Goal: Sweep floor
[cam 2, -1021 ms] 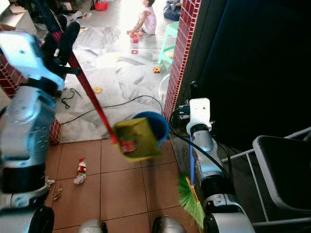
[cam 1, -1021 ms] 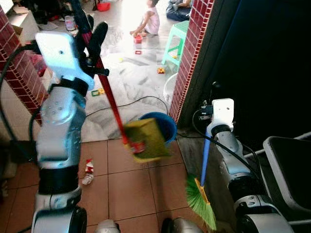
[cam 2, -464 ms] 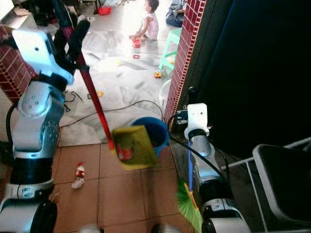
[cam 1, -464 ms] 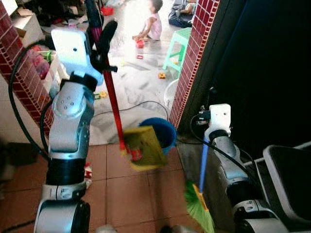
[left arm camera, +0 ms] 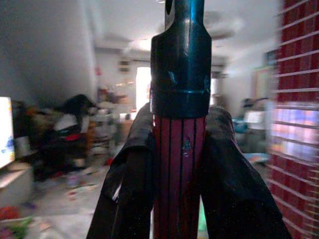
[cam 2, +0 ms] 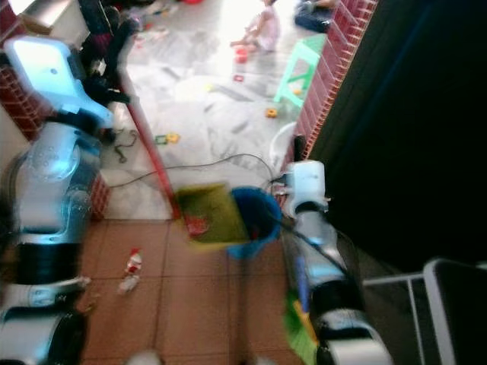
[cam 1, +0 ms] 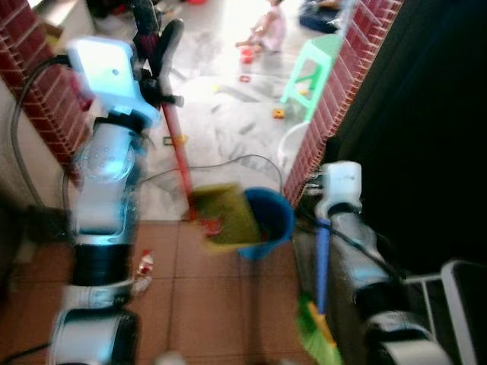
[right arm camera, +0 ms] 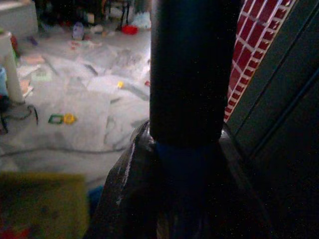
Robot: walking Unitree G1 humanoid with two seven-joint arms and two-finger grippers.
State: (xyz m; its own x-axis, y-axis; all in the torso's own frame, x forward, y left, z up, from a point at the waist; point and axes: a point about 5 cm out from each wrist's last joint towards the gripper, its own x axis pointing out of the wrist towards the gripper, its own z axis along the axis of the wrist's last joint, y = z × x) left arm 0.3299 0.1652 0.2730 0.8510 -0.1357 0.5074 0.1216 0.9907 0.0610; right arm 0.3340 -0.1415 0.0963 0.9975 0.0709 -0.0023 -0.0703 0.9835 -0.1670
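Broom (cam 1: pixel 321 283) in right gripper (right arm camera: pixel 187 164) — dustpan (cam 1: pixel 223 216) in left gripper (left arm camera: pixel 180 154)

You see a glossy red ribbed dustpan handle (left arm camera: pixel 179 169), matt terracotta floor tiles (cam 1: pixel 213 304), glossy red tiled pillar (cam 1: pixel 335 114); glossy blue plastic bucket (cam 1: pixel 274 224)

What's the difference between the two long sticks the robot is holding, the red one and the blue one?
The red stick ends in a yellow-green dustpan held off the floor; the blue stick ends in a green broom head low by the tiles. The red one slants in the raised left gripper; the blue one hangs nearly upright from the lower right gripper. Both are firmly clamped.
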